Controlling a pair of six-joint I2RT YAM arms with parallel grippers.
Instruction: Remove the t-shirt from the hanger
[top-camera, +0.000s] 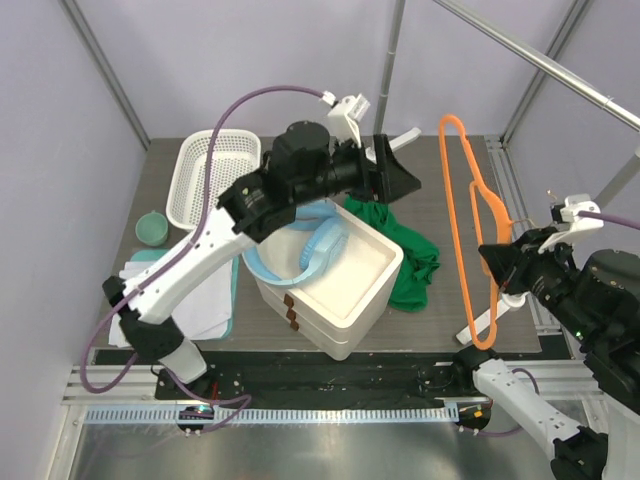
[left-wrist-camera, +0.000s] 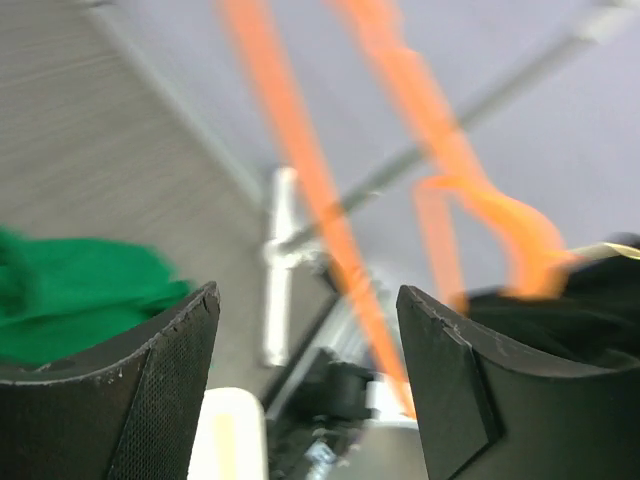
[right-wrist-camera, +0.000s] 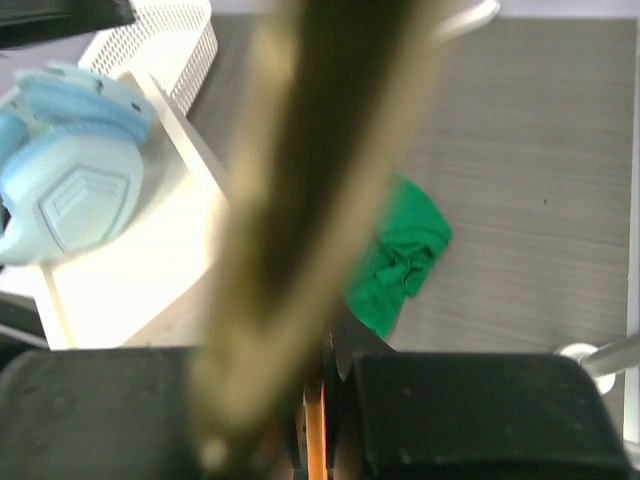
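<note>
Step in hand: separation of garment and hanger, judged complete or as good as complete.

- The t-shirt (top-camera: 405, 255) lies crumpled on the tabletop (top-camera: 470, 160), near the middle and somewhat toward the right edge. One side is bunched against the right wall of the white box (top-camera: 350, 275). No part of it hangs on the hanger in any view.
- The hanger (left-wrist-camera: 305, 180) is bare and held off the tabletop, standing roughly upright over the right part and well apart from the cloth.
- The right gripper (top-camera: 503, 268) is pressed together on the hanger's lower part. The right wrist view shows a sliver of orange pinched between the closed fingers. A blurred bar also crosses that view close to the lens; it cannot be identified.
- The left gripper (top-camera: 405, 165) is spread wide and empty. It is raised over the tabletop toward the far edge, above the far end of the t-shirt and pointing at the hanger. The left wrist view shows open space between both fingers (left-wrist-camera: 150, 400), with the green cloth low on the left.

Judgement on the next move: little is left to do. The left arm needs only to reach to the hanger and close on it without dragging the cloth. The right arm should keep the hanger away from the t-shirt so the hook cannot snag it, then park the hanger or set it down.
</note>
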